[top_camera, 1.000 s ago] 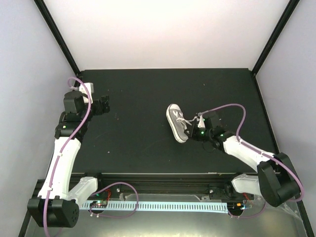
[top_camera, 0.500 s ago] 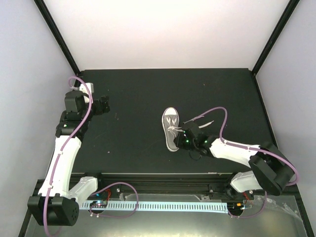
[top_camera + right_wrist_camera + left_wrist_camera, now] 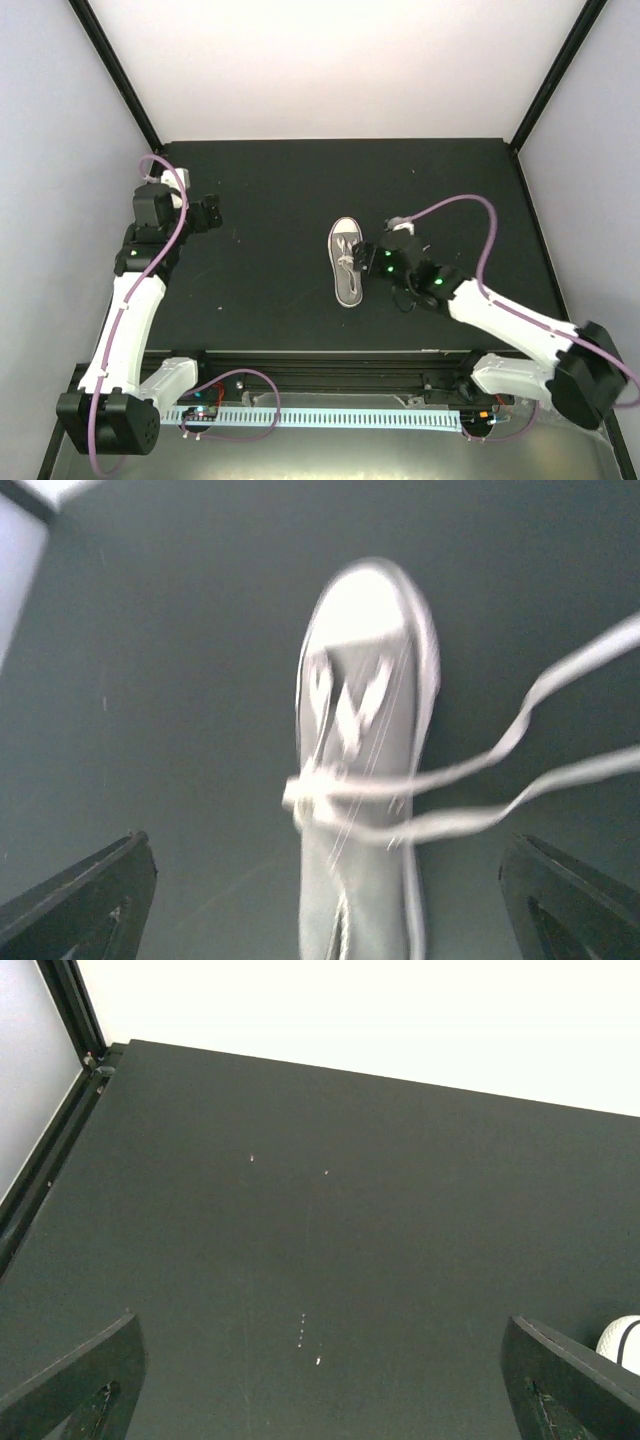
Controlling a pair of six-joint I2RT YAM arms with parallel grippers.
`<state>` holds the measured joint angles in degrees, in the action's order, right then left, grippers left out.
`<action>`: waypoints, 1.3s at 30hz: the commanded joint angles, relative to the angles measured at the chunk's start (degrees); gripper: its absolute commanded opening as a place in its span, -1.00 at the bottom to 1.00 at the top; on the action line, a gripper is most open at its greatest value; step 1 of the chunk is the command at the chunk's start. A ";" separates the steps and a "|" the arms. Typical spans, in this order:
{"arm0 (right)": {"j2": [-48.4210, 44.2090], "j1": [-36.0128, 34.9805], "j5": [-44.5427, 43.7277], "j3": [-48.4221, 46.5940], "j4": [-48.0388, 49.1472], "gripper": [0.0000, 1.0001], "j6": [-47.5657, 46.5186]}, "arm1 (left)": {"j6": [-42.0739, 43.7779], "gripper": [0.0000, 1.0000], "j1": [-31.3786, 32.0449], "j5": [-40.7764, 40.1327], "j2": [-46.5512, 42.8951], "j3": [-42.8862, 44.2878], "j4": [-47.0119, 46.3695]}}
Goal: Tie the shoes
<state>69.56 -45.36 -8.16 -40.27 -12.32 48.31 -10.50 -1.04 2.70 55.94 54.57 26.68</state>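
Note:
The grey canvas shoe (image 3: 347,262) with a white sole and toe cap stands upright near the middle of the black table, toe pointing away from the arms. In the right wrist view the shoe (image 3: 365,730) is blurred, and its white laces (image 3: 545,685) cross at the tongue and trail off to the right. My right gripper (image 3: 374,262) sits just right of the shoe, raised well over the table. Its jaws stand wide apart, and the right gripper (image 3: 328,845) holds nothing, with the shoe below and beyond the fingers. My left gripper (image 3: 210,212) hangs open at the far left, and nothing lies between the jaws of the left gripper (image 3: 322,1325).
The shoe's white toe cap (image 3: 625,1342) shows at the lower right edge of the left wrist view. A black frame post (image 3: 70,1005) runs along the table's left edge. A metal rail (image 3: 330,355) borders the near edge by the arm bases.
The right gripper has opened and let go of the laces. The shoe was dragged slightly left and toward the arms and turned straighter. The left arm has not moved.

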 commanded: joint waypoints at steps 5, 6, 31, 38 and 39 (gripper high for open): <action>-12.34 18.41 -9.10 1.24 -6.39 0.95 -12.46 | -1.71 0.97 -0.17 0.12 4.03 3.57 1.67; -12.00 21.53 -6.63 1.50 -6.14 0.95 -13.32 | -0.75 0.98 -0.18 0.74 4.17 4.13 2.05; 31.90 28.44 6.27 -18.82 -2.08 0.32 -15.87 | 3.84 0.97 -0.28 0.02 3.50 2.83 2.84; 35.61 26.34 4.80 -20.35 -3.12 0.32 -15.98 | 3.65 0.98 -0.26 0.25 3.80 2.74 2.79; 35.71 26.03 4.78 -20.33 -2.82 0.32 -15.90 | 3.65 0.98 -0.23 0.27 3.74 2.77 2.77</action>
<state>104.36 -18.24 -1.41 -59.61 -14.83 32.86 -7.25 -1.04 2.59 59.64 56.84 28.77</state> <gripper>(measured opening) 0.658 0.989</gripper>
